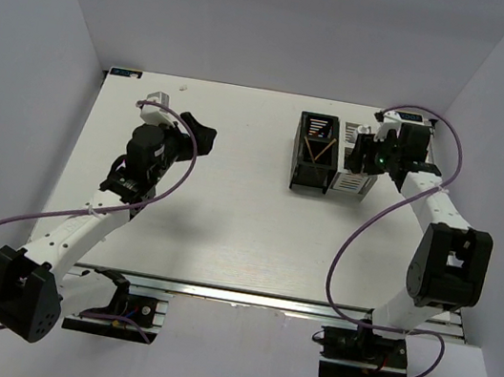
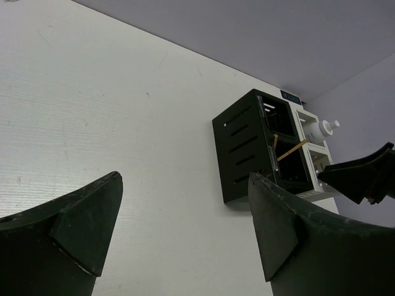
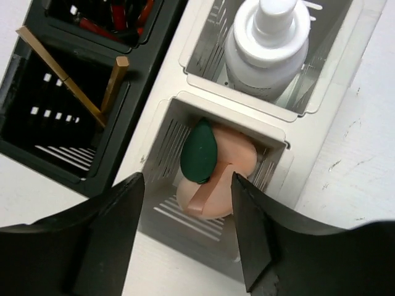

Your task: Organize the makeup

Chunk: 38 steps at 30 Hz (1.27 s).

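My right gripper [image 3: 188, 213] is open and empty, just above the white organizer's near compartment [image 3: 162, 161]. In that compartment lie peach-pink puffs [image 3: 228, 179] and a dark-green disc [image 3: 199, 151]. The white tube [image 3: 268, 46] stands in the compartment beyond. The black organizer [image 1: 314, 151] holds two crossed tan sticks [image 3: 68, 86] and, in its far slot, dark-red pencils [image 3: 105, 24]. My left gripper [image 2: 185, 222] is open and empty over bare table at the left, pointing toward the black organizer [image 2: 247, 148]. In the top view the right gripper [image 1: 368, 160] hangs over the white organizer [image 1: 352, 178].
The two organizers stand side by side at the back right of the white table [image 1: 216, 231]. Grey walls close in the left, right and back. The right arm's purple cable [image 1: 360, 236] loops over the table's right side.
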Available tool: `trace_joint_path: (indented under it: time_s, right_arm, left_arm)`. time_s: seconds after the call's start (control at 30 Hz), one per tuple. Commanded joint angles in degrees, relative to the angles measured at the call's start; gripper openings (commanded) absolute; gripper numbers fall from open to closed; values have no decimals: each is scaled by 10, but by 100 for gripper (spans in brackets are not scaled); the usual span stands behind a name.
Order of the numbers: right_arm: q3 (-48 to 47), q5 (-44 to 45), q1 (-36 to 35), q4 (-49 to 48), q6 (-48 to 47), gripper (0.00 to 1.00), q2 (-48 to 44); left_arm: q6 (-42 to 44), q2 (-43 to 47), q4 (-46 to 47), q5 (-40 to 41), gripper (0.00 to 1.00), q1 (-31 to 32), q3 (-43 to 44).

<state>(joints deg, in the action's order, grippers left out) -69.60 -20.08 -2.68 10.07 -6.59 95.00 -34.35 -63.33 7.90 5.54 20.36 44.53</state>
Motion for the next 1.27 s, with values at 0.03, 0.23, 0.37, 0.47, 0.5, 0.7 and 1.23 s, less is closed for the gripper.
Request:
trace_joint_path:
  time_s: [0.03,0.23,0.37,0.47,0.5,0.7,1.23]
  right_arm:
    - [-20,-19,2,7,-11,67,-53]
    - [-22,-51,15,4,-1,76,-100]
    - [-45,-79,21,14,11,82,-115]
    - [-70,-74,21,21,41,82,-116]
    - [-79,-74,20,33,53,82,-114]
    - [-177,-56,21,93,99,89,-88]
    - [-283,19,21,170,134,90,-95]
  left_arm:
    - [2,8,11,3,94,-2,6]
    - [18,-14,9,-8,97,-3,33]
    - [22,-34,22,-16,97,-3,46]
    - [24,-43,29,-25,98,-4,60]
    - [24,-49,31,-32,98,-3,63]
    - [22,-56,50,-55,98,-3,71]
    - [24,-57,68,-82,98,-3,83]
